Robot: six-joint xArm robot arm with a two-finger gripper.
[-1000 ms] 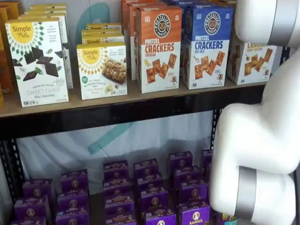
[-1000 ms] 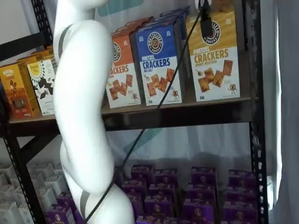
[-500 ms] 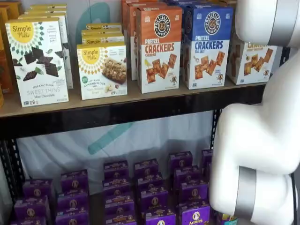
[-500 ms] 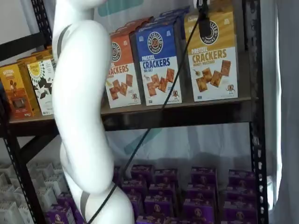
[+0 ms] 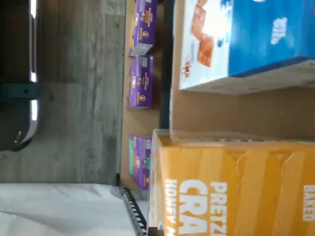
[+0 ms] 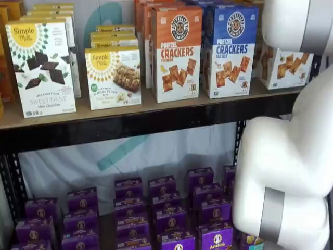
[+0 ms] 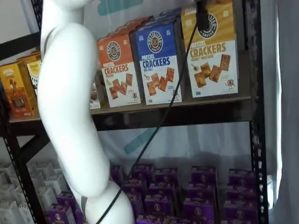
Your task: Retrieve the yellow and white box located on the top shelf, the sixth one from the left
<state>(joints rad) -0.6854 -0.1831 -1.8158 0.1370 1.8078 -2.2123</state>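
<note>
The yellow and white box [image 7: 210, 51] is at the right end of the top shelf [image 7: 187, 114], its bottom edge lifted slightly off the board. In a shelf view it [image 6: 286, 65] is half hidden behind my white arm. My gripper [image 7: 202, 16] hangs from the view's top edge, one black finger lying over the box's upper front, shut on the box. The wrist view looks closely onto the box's yellow face [image 5: 231, 187]. The gripper body is out of view.
A blue cracker box [image 7: 159, 60] stands close beside the held box, with an orange one [image 7: 117, 70] further left. Simple Mills boxes [image 6: 112, 78] fill the shelf's left part. A black upright [image 7: 254, 93] stands right of the box. Purple boxes [image 6: 166, 213] fill the lower level.
The yellow and white box has risen a little off the shelf board and shifted with the gripper. The white arm has swung somewhat to the left in one shelf view.
</note>
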